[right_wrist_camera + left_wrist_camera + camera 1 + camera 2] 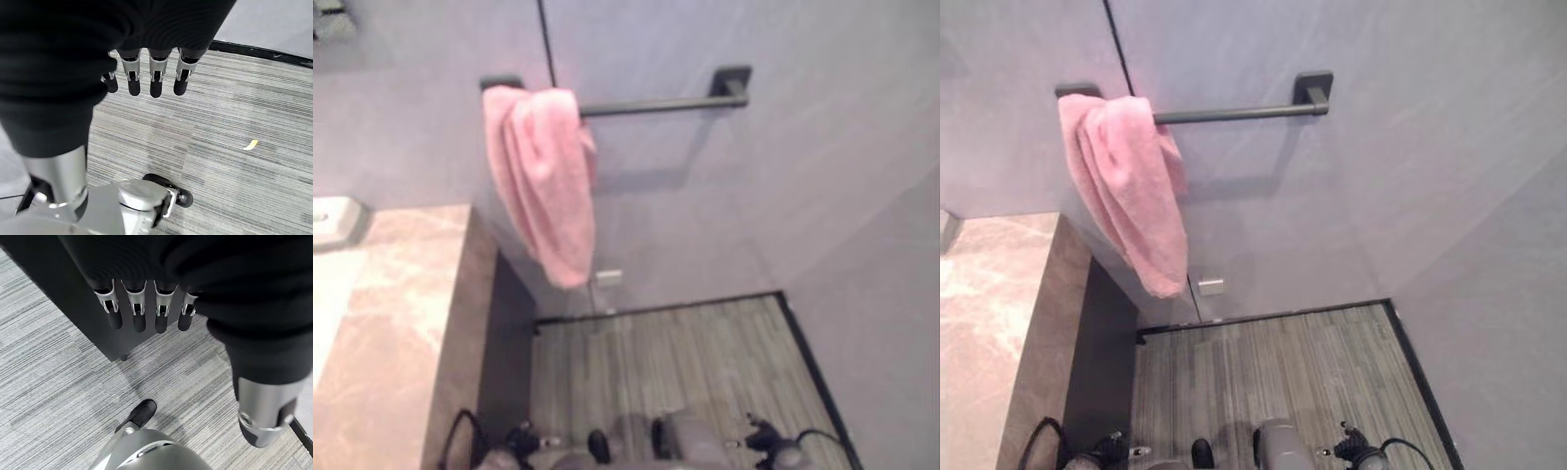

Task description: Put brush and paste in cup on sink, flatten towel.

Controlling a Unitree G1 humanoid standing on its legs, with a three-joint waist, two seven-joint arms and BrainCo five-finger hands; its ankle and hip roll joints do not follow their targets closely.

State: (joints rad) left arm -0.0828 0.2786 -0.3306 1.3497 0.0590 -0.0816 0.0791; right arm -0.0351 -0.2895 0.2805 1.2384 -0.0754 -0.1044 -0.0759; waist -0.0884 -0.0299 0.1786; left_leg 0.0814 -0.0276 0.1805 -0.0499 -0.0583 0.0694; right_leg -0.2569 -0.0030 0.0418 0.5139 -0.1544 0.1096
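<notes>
A pink towel (543, 176) hangs bunched in folds over the left end of a dark wall rail (651, 103); the same towel (1126, 191) shows in the right eye view. My left hand (139, 308) hangs down over the striped floor with its fingers straight and nothing in it. My right hand (154, 73) likewise hangs above the floor, fingers straight and empty. Both hands are low, far below the towel.
A marble-look counter (396, 323) runs along the left, with a white box at its far end. Its dark side panel (509, 343) drops to the striped floor (675, 362). Grey walls close in ahead and on the right.
</notes>
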